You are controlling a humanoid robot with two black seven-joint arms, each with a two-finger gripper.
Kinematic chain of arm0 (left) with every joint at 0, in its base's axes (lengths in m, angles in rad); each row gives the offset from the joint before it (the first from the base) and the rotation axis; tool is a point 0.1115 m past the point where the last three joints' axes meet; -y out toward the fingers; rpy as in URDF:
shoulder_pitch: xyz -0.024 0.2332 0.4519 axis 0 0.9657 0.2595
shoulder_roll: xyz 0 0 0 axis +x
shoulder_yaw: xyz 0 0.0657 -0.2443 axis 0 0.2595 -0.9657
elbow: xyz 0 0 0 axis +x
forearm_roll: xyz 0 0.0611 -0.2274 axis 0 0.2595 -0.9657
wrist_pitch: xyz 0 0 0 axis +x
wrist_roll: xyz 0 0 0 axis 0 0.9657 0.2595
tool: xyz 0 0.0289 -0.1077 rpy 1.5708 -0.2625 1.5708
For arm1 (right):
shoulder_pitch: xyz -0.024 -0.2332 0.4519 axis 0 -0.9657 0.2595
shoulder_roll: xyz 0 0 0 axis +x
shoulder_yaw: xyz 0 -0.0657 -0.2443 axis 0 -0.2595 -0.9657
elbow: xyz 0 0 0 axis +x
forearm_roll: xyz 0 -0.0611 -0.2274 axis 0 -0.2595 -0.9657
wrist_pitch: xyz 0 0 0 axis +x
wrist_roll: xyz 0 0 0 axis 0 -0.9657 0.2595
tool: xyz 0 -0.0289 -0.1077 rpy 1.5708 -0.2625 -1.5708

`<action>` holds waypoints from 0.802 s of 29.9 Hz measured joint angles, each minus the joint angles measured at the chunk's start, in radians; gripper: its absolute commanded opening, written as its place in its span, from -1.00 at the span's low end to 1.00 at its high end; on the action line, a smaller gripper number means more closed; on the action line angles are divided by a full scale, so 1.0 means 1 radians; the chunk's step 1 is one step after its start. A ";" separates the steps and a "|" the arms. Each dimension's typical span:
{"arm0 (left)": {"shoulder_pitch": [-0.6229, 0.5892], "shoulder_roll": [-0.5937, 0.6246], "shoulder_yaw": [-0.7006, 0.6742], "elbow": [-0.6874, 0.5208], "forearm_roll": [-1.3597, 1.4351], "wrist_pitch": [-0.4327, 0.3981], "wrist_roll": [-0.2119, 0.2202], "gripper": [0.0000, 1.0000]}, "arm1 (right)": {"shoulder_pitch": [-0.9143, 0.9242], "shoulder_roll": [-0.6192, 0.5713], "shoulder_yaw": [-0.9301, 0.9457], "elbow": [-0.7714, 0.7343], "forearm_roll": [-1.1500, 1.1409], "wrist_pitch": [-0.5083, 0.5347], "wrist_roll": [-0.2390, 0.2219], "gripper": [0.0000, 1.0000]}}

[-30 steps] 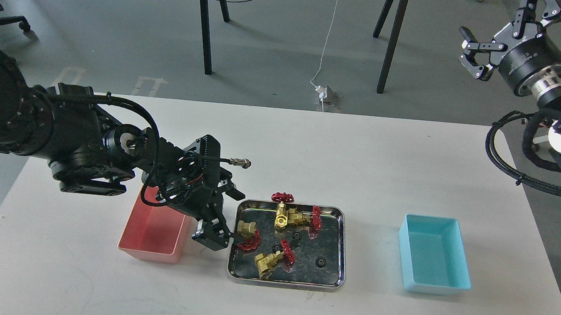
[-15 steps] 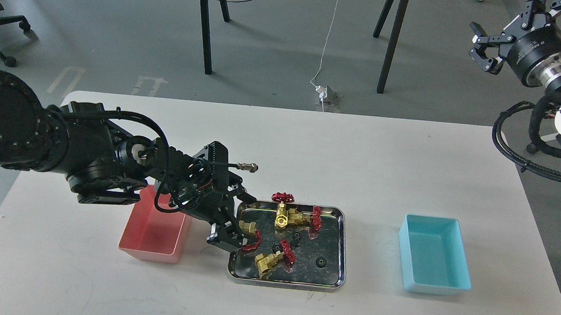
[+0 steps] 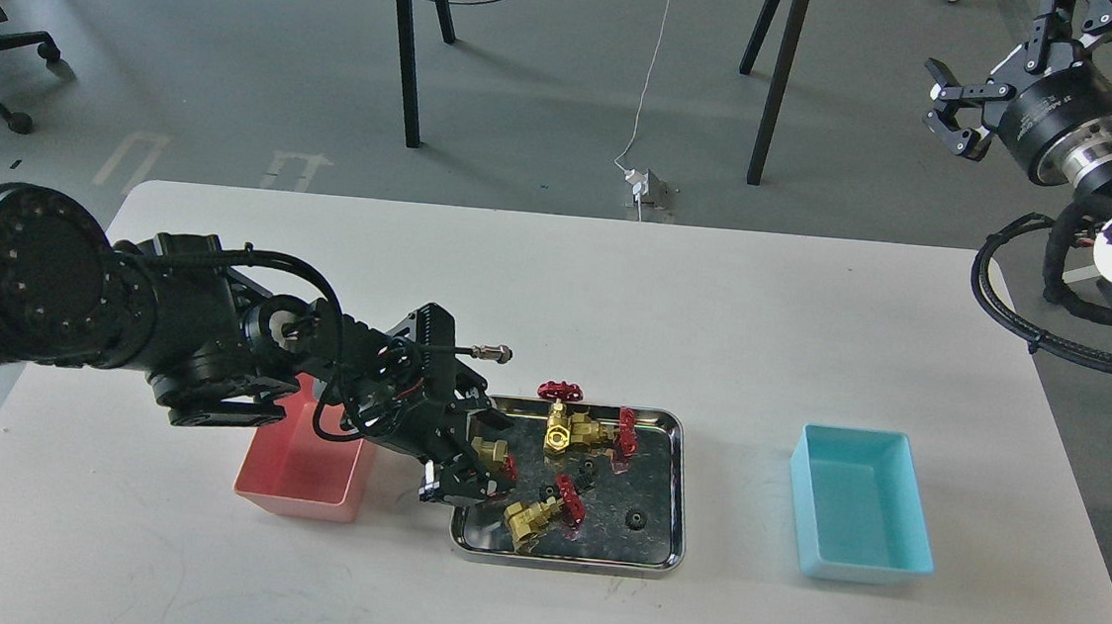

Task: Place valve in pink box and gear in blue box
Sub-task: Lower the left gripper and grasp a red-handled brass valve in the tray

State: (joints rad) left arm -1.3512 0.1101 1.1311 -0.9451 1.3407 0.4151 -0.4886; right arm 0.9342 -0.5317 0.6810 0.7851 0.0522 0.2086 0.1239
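Several brass valves with dark red handwheels lie in a shiny steel tray (image 3: 680, 490). My left gripper (image 3: 475, 453) is low over the tray's left end, jaws open, one finger on each side of the leftmost valve (image 3: 490, 448). I cannot tell whether the fingers touch it. Other valves (image 3: 568, 434) (image 3: 532, 518) lie in the middle and at the front of the tray. Tiny black gears (image 3: 636, 521) (image 3: 586, 471) lie between them. The pink box (image 3: 306, 466) stands left of the tray, partly behind my arm. The blue box (image 3: 858, 514) stands to the right. My right gripper (image 3: 951, 103) is open and empty, high at the far right.
The white table (image 3: 617, 297) carries the two boxes and the tray in a row near its front. Behind it are chair or table legs (image 3: 408, 52) and floor cables. My right arm's hoses (image 3: 1021, 329) hang past the table's right edge.
My left gripper has moved right and down from beside the pink box to the tray's left end, now straddling the leftmost valve. My right gripper shifted slightly up and right.
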 measured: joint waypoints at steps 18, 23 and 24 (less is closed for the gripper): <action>0.004 0.025 0.000 0.003 0.052 0.016 0.000 -0.82 | -0.023 -0.002 0.007 0.001 0.002 0.000 0.000 1.00; -0.034 0.059 -0.019 -0.008 0.049 0.041 0.000 -0.82 | -0.024 0.000 0.014 0.003 0.002 0.000 0.000 1.00; -0.049 0.071 -0.028 -0.013 0.047 0.044 0.000 -0.82 | -0.023 0.002 0.015 0.005 0.002 0.000 0.000 1.00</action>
State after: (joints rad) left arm -1.4004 0.1815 1.1030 -0.9578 1.3880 0.4587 -0.4890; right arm 0.9111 -0.5293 0.6960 0.7897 0.0544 0.2085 0.1243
